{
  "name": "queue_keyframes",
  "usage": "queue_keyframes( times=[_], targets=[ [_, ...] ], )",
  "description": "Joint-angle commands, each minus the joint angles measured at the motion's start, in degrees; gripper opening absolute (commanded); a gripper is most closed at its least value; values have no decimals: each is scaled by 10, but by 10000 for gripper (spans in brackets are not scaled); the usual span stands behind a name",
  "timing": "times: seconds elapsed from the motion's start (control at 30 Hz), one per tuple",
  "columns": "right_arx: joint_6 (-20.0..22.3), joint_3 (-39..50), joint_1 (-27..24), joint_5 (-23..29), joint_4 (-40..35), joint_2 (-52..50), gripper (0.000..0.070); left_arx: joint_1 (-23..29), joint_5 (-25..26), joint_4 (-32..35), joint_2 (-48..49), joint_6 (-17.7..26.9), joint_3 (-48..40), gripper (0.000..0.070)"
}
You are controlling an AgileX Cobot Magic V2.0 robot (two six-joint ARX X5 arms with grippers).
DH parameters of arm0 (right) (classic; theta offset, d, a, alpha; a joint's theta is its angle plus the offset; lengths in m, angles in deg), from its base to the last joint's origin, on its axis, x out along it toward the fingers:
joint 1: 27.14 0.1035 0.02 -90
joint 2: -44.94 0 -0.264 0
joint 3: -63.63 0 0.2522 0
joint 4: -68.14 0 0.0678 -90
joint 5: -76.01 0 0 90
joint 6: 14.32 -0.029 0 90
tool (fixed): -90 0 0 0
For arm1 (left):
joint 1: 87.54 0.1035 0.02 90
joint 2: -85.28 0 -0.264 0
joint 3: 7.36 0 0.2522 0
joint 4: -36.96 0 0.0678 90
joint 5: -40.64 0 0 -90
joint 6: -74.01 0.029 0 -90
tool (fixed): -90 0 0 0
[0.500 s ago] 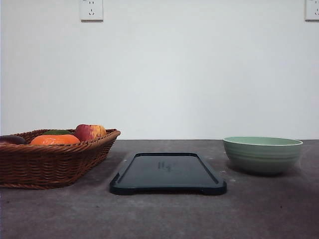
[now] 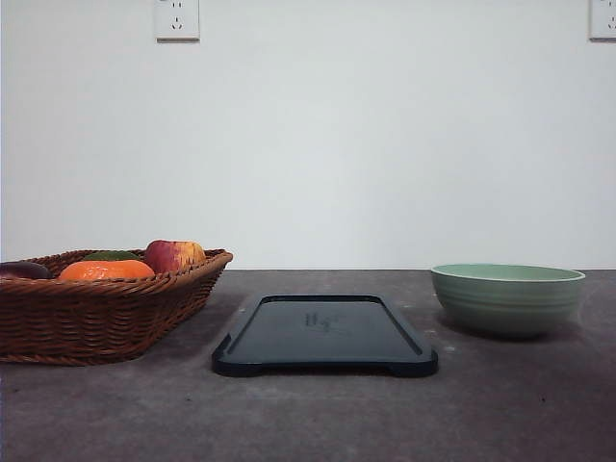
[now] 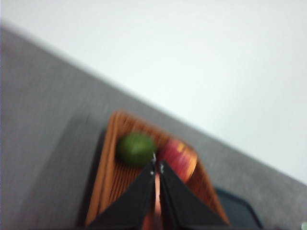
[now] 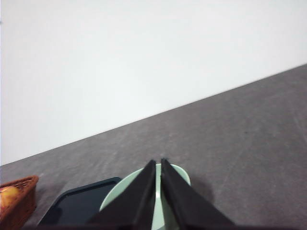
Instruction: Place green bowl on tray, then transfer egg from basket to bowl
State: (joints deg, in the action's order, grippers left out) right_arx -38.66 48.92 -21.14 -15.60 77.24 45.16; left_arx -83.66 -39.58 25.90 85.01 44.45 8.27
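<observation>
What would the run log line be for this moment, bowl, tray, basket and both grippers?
green bowl: on table, right of tray | tray: bare | basket: fruit inside | left gripper: shut, empty | right gripper: shut, empty

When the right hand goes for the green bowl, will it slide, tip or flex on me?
The green bowl looks rigid, with a smooth ridged wall, so it probably won't flex, but a rim pinch may slip. Its base is narrower than its rim, so an off-centre push could rock it. It sits on the table beside the tray. The right hand looks shut well short of it.
</observation>
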Motion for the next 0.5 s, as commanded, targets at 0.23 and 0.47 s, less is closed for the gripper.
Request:
queue_keyframes(
  times=[0.23,0.47],
  targets=[
    [48,-50,2,-1,-1,5,6,0,-14,70,-6,51,37,1],
    [69,-123,2,-2,30,66,6,0,-14,-33,-72,115,142,1]
  ],
)
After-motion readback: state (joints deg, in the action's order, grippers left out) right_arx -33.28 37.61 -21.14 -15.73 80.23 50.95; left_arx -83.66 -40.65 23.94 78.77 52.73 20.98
